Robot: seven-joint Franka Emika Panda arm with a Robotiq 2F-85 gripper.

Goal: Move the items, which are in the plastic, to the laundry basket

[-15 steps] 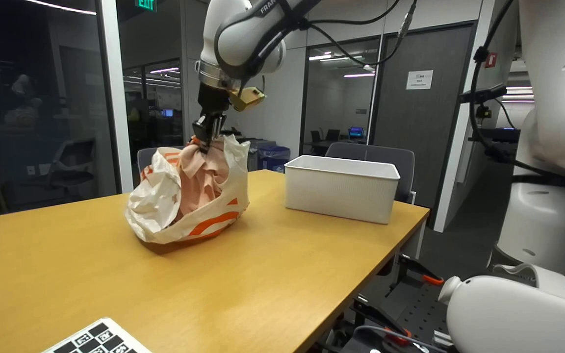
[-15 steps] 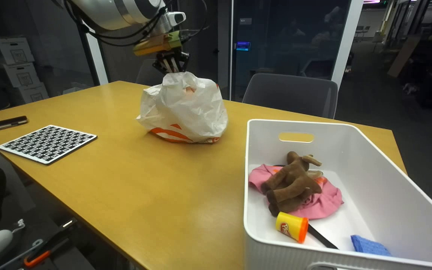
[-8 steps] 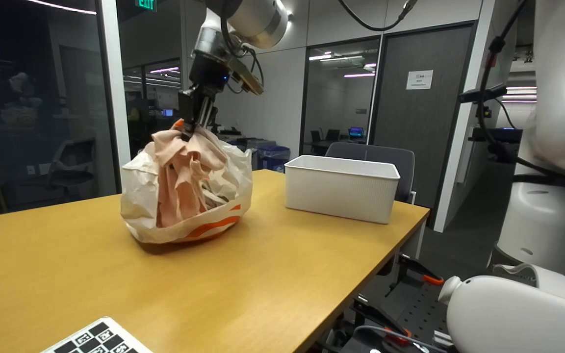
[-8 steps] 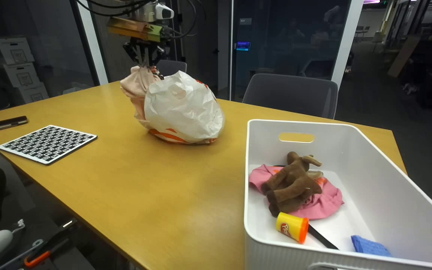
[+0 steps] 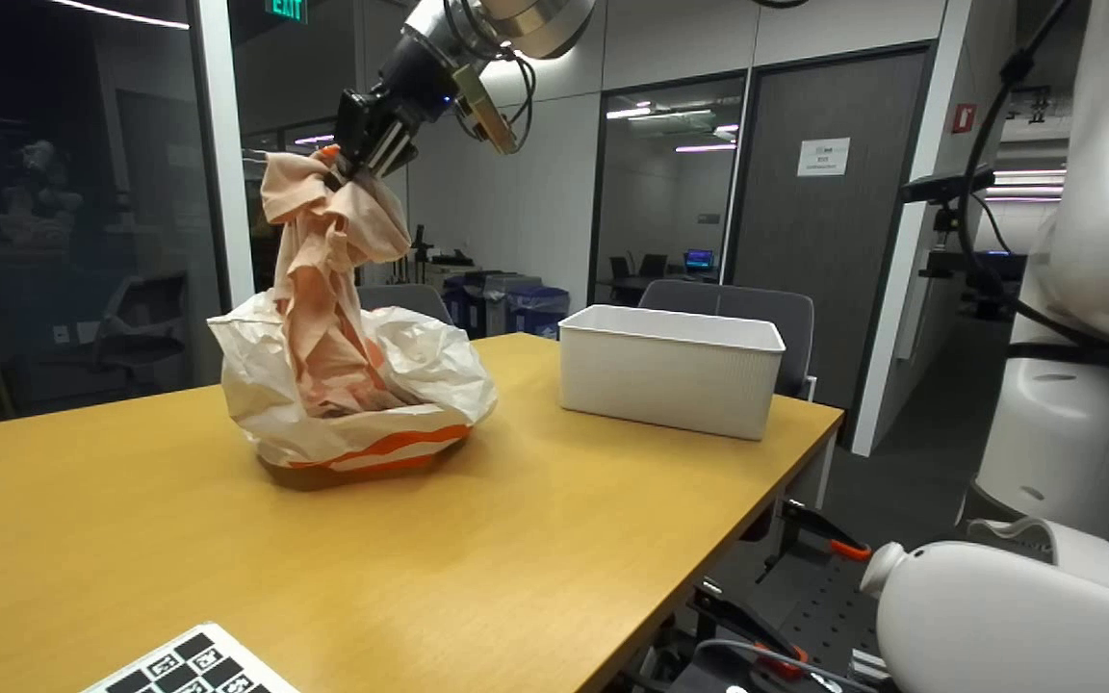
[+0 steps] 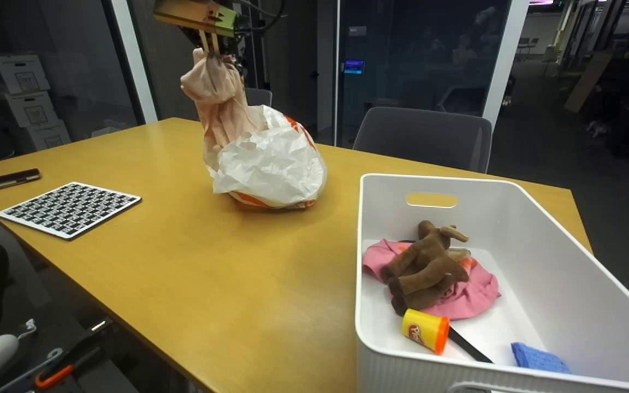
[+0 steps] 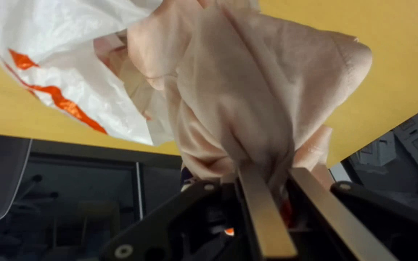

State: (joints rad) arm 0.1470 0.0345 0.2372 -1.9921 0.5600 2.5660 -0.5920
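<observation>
My gripper (image 5: 338, 175) is shut on a pale pink cloth (image 5: 323, 289) and holds it high above the table. It also shows at the top of an exterior view (image 6: 216, 53) and in the wrist view (image 7: 267, 174), with bunched cloth between the fingers. The cloth hangs down, its lower end still inside the white plastic bag (image 6: 276, 169) with orange marks. The bag's other contents are mostly hidden. The white basket (image 5: 665, 380) stands apart from the bag. Inside it lie a brown plush toy (image 6: 429, 267), a pink cloth (image 6: 478, 297), a yellow can (image 6: 423, 330) and a blue item (image 6: 538, 357).
A black strip (image 6: 470, 344) lies in the basket beside the can. A chequered board (image 6: 69, 210) and a dark case (image 6: 7, 180) lie on the yellow table (image 6: 249, 284). A grey chair (image 6: 423, 136) stands behind the table.
My gripper has risen and tilted, drawing the pale pink cloth up out of the bag's mouth. The bag has sagged and opened wider. The basket and its contents have not moved.
</observation>
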